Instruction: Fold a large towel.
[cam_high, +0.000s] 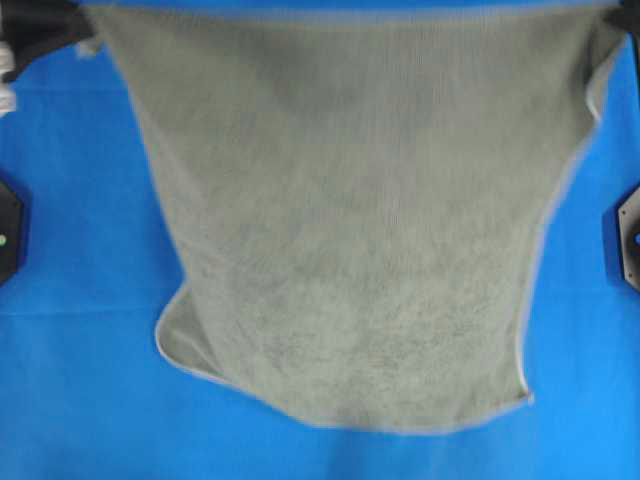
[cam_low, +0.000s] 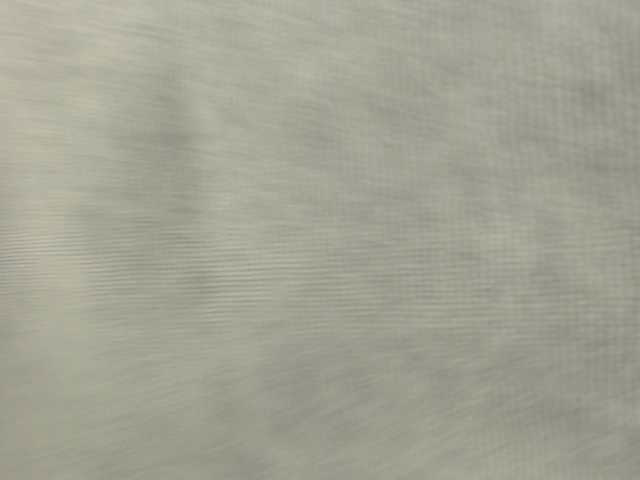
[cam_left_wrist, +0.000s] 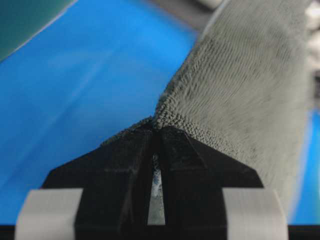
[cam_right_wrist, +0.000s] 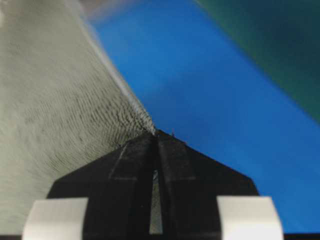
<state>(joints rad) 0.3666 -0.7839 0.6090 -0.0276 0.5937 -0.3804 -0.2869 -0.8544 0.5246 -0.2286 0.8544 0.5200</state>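
Honestly, you will find no brand, label or writing to read anywhere in these views; the cloth and the fittings are plain. Your large towel (cam_high: 350, 230) hangs stretched between the two arms: in the overhead view its upper edge runs taut across the top of the picture from one corner to the other, and the cloth narrows downward to a lower edge that lies on the blue sheet (cam_high: 80, 400), with the lower left corner curled over on itself and the pale hem showing along the right side. Your left gripper (cam_left_wrist: 156, 127) has its black jaws pressed together on one corner, the nubby grey-green pile bunching right at the tips and spreading away up and to the right. Your right gripper (cam_right_wrist: 155, 132) is likewise pinched tight on the other corner, with the cloth fanning off to the left and the hem running up from the tips. White tape bands (cam_left_wrist: 50, 212) wrap the finger bases in both wrist views. At the left and right edges of the overhead view you can see dark mounts (cam_high: 10, 235) sitting on the sheet, well apart from the cloth. What stands in your way is the towel itself: the table-level camera sees nothing but blurred grey-green fabric filling its whole picture, so anything behind it is hidden.
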